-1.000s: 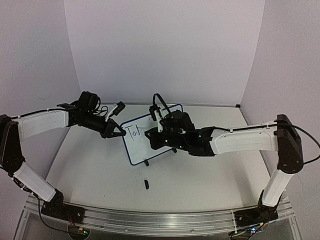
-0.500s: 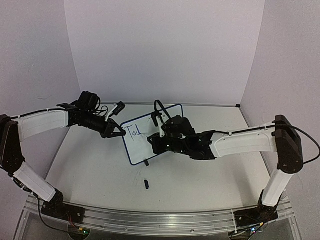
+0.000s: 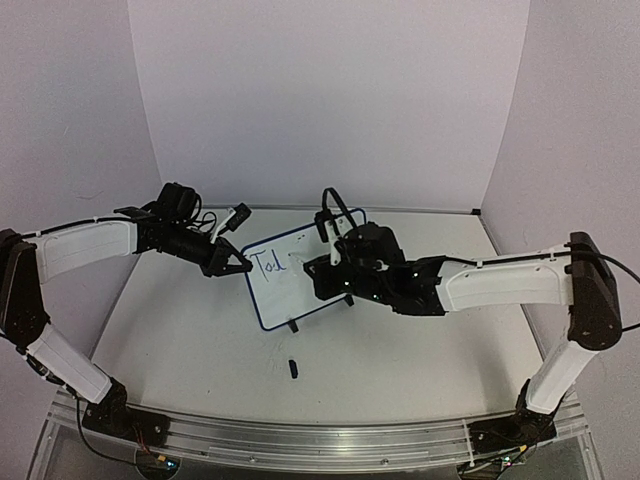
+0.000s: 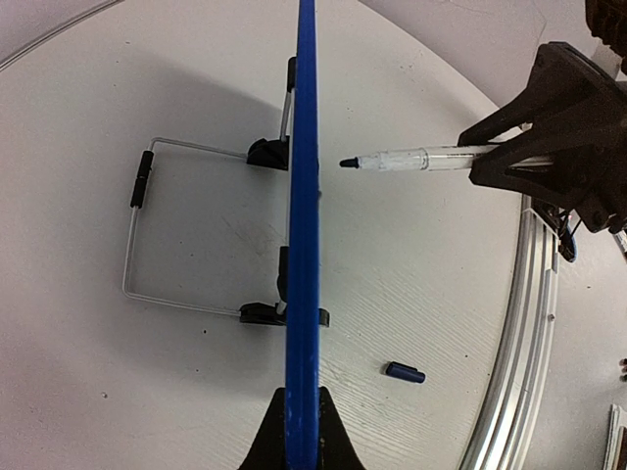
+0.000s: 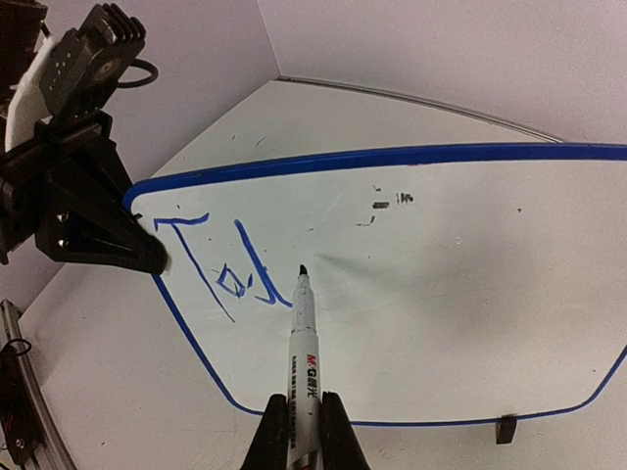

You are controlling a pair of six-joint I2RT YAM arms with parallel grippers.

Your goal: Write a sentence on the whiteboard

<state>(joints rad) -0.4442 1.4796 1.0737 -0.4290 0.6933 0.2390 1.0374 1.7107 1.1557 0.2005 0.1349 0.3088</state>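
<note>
White counter [image 3: 180,340] under purple walls [image 3: 330,100]: I see my left fingers [image 3: 230,265] pinching the whiteboard [image 3: 285,295] rim, right fingers [image 5: 274,431] gripping the marker [image 5: 304,362], its tip just off the sentence [image 5: 235,282], "Tod" so far.

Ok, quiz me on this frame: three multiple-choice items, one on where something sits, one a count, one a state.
1. Where does the marker cap lie relative to the whiteboard?
A. behind it
B. on top of it
C. on the table in front of it

2. How many letters of the sentence are written?
A. one
B. three
C. seven

3. What is the left gripper doing?
A. jaws shut on the whiteboard's left edge
B. jaws open, clear of it
C. jaws shut on the cap

Answers:
1. C, the cap lies loose on the table on the writing side.
2. B, the right wrist view shows only "Tod".
3. A, both wrist views show the jaws pinching the blue rim.
</note>
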